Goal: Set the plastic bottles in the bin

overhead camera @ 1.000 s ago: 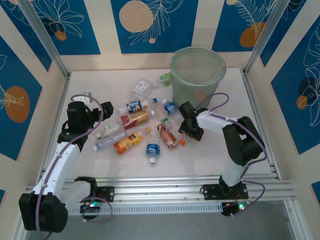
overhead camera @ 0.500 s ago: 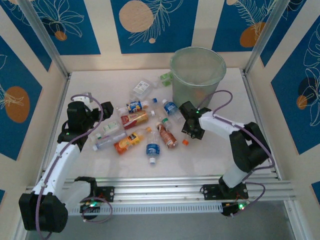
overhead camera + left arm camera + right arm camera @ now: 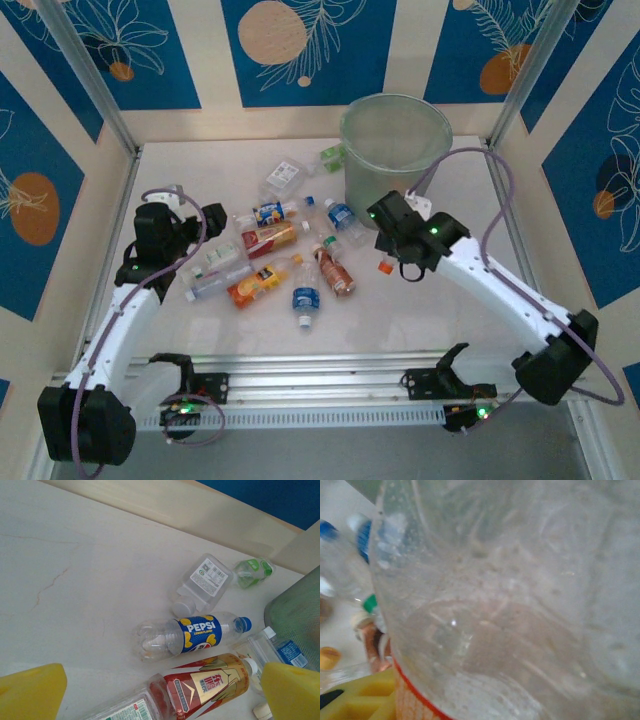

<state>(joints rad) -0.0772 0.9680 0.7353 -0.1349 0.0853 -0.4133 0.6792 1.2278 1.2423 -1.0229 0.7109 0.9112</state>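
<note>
My right gripper (image 3: 397,243) is shut on a clear plastic bottle with an orange cap (image 3: 384,267), held above the table just in front of the bin (image 3: 395,150). In the right wrist view that bottle's clear wall (image 3: 510,605) sits right against the lens, with an orange-red label edge (image 3: 407,700) beside a yellow finger (image 3: 360,700). Several more plastic bottles lie mid-table: a Pepsi one (image 3: 200,635), a red-gold one (image 3: 210,685), an orange one (image 3: 255,283) and a blue-labelled one (image 3: 306,298). My left gripper (image 3: 205,225) hangs open over their left end.
A flat clear bottle (image 3: 206,577) and a small green one (image 3: 252,571) lie toward the back wall, left of the bin's wall (image 3: 297,615). A brown-labelled bottle (image 3: 335,272) lies just left of the held one. Metal frame posts stand at the back corners.
My right gripper has closed on the orange-capped bottle and lifted it up and to the right, with the arm stretching out. The left arm has not moved.
</note>
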